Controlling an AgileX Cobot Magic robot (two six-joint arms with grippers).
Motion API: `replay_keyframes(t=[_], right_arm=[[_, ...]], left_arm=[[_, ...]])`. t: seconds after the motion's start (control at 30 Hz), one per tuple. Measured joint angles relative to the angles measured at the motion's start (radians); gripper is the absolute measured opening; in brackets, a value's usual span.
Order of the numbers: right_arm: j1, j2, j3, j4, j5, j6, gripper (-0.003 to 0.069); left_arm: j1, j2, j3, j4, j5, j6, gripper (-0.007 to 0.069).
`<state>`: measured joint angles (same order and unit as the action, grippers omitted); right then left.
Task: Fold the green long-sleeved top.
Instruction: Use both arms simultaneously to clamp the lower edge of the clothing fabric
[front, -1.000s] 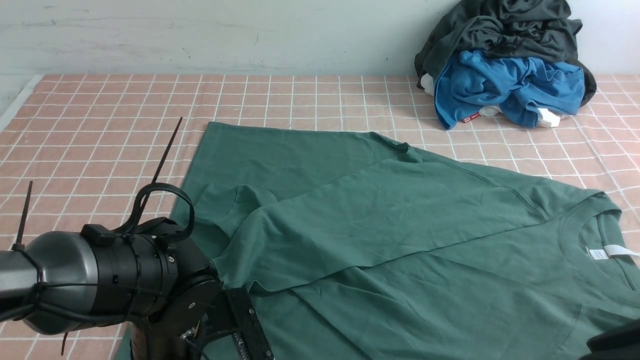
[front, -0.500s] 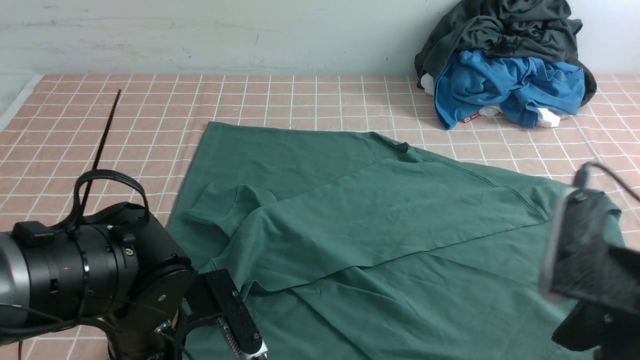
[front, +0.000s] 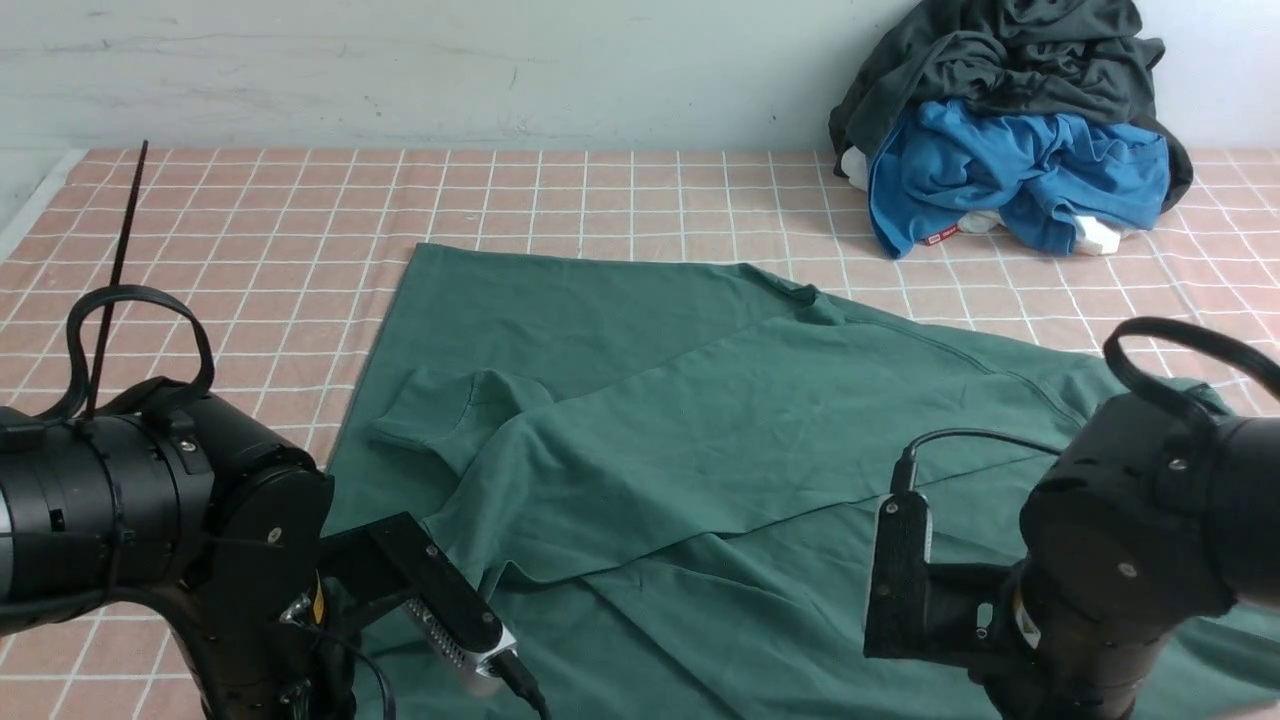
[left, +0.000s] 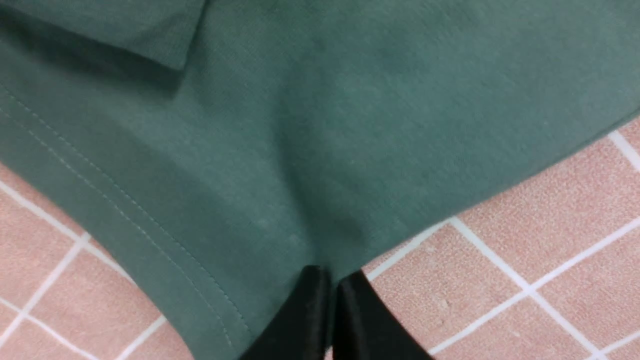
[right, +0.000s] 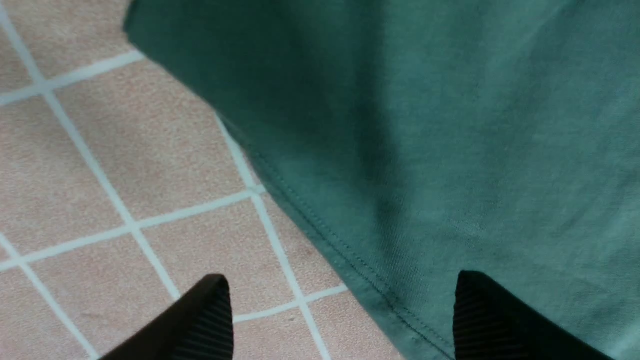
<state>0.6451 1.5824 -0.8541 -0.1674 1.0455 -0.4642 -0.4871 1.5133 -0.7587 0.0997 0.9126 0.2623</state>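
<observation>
While the green top (front: 650, 430) lies partly folded across the table (front: 230, 230), the left gripper (left: 332, 280) pinches its edge. The right gripper (right: 345, 280) stands wide open, empty, over the hem (right: 345, 255); closing off-line could miss it, causing a skewed fold.

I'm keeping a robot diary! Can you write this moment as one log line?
left hand: shut on shirt | right hand: open at hem
</observation>
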Motion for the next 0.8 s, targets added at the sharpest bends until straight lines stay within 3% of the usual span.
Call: replay_keyframes(t=[0.37,0.8], right_arm=[[-0.080,0.004,-0.002,0.016,-0.030,-0.022,0.0516],[-0.188,0.004,0.079,0.085,-0.078,-0.204,0.0516]], left_arm=[[0.000,0.000,0.000,0.000,0.009,0.013,0.0000],[0.000,0.000,0.000,0.000,0.003,0.044,0.0000]])
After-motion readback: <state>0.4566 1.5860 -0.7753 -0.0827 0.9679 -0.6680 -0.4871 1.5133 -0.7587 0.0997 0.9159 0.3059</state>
